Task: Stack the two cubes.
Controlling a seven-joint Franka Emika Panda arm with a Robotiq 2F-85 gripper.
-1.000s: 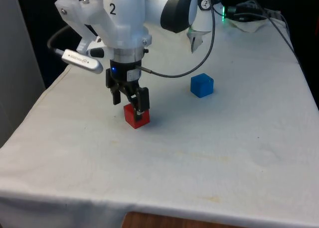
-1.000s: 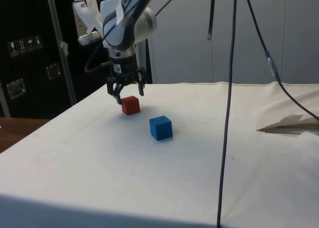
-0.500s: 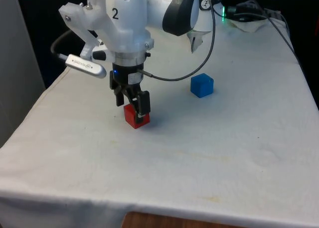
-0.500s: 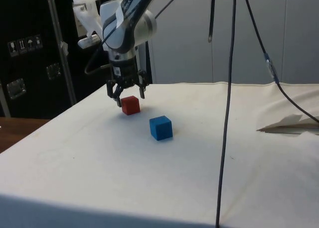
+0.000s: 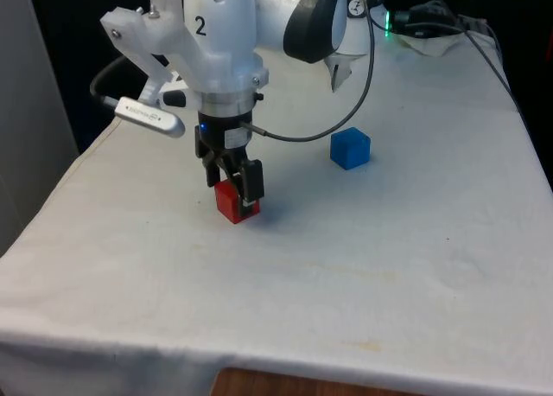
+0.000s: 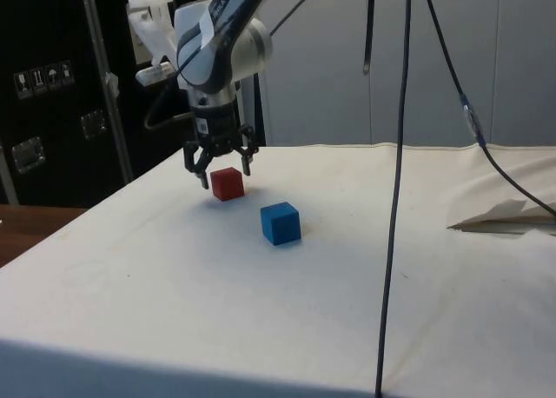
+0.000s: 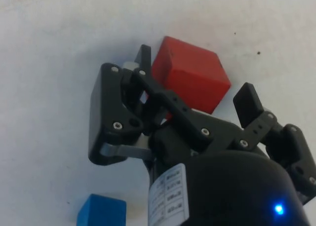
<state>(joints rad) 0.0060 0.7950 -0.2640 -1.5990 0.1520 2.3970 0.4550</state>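
Note:
A red cube [image 5: 233, 205] rests on the white cloth, towards the front view's left. My gripper [image 5: 232, 182] hangs directly over it, open, one finger on either side of its top and neither visibly touching. From the side, the gripper [image 6: 224, 169] sits just above the red cube [image 6: 228, 183]. The wrist view has the red cube [image 7: 190, 78] between the two spread fingertips [image 7: 143, 54]. A blue cube [image 5: 350, 148] stands apart on the cloth, further back on the front view's right; it also appears as the blue cube [image 6: 281, 222] and the blue cube [image 7: 101, 217].
A black cable [image 5: 311, 128] loops from the wrist over the cloth between the cubes. Crumpled paper and more cables [image 5: 432, 28] lie at the far right corner. The table edge [image 5: 78, 162] runs close on the front view's left.
My gripper has shifted slightly towards the front view's right and sunk a little over the red cube, with its fingers still spread wide. Neither cube has moved.

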